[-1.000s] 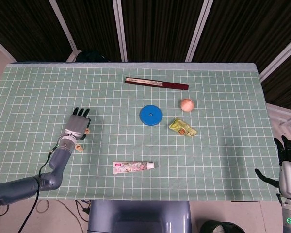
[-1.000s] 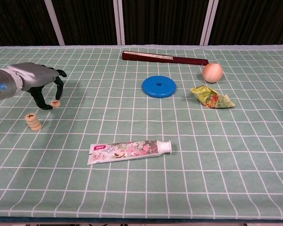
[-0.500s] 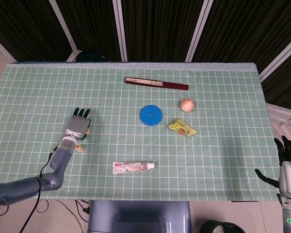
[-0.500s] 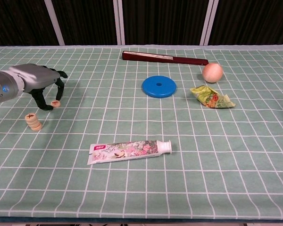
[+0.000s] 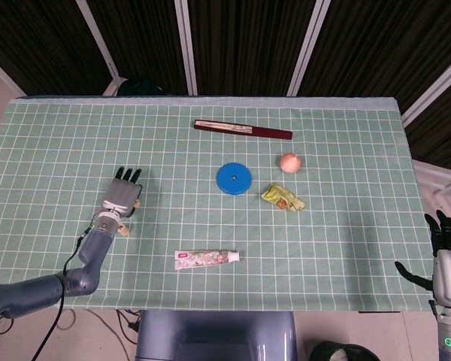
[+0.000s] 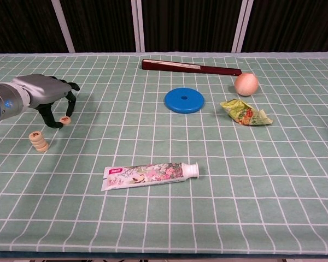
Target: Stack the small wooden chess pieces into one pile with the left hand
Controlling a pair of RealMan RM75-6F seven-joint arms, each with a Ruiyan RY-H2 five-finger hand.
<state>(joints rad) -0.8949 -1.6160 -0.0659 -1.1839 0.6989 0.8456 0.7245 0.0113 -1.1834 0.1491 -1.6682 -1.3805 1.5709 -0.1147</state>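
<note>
The left hand (image 6: 49,95) hangs over the left part of the table (image 6: 218,207), palm down, fingers curled toward the cloth. Between the thumb and a fingertip (image 6: 70,112) it pinches one chess piece (image 6: 65,120), a small pale disc with a dark mark on its face. The disc sits low, at or just above the cloth; whether it touches cannot be told. In the head view the same hand (image 5: 119,198) covers most of that piece.

The pile (image 6: 40,141) stands just near and left of the hand, apart from the fingers. It is a short upright column of like discs, the top one marked, and in the head view it shows as a pale spot (image 5: 123,228) beside the wrist.

A toothpaste tube (image 6: 150,174) lies on its side near the front middle, cap pointing right. Farther back, a blue disc (image 6: 184,101) with a centre hole lies flat. Right of it rests a crumpled wrapper (image 6: 245,112), and just beyond that a peach (image 6: 246,84). A dark red box (image 6: 191,66), long and thin, lies along the far edge, its right end near the peach.

The right hand (image 5: 449,259) shows only in the head view, off the table's near right corner, holding nothing, dark fingers upright and apart.
</note>
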